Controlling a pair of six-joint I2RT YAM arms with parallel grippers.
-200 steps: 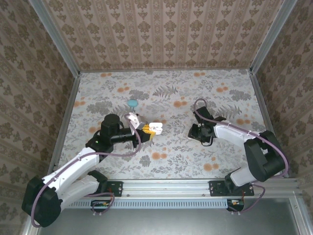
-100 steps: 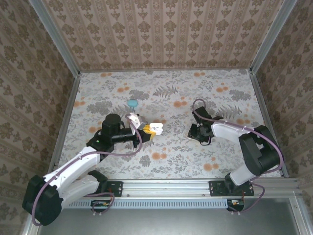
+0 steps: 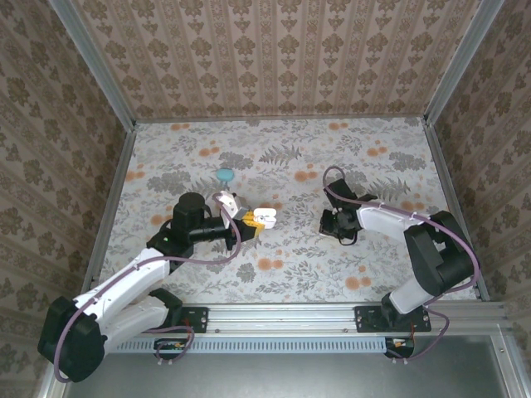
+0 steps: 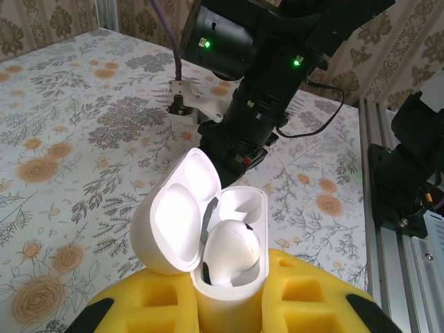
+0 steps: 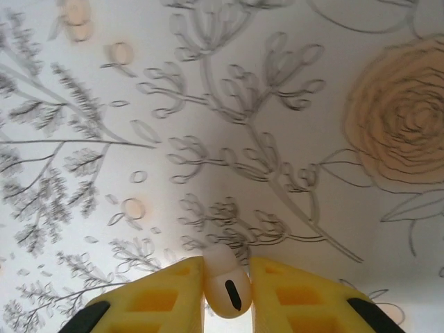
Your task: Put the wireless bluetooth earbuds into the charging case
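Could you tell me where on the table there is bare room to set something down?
The far strip of the table along the back wall is bare, as is the near strip between the two arm bases. The middle is crowded: the small teal object, the left tool holding the white case, and the right tool pinching a white earbud.

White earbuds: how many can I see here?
2. One earbud sits in the open case; the other earbud is pinched in the right claw. More may be hidden.
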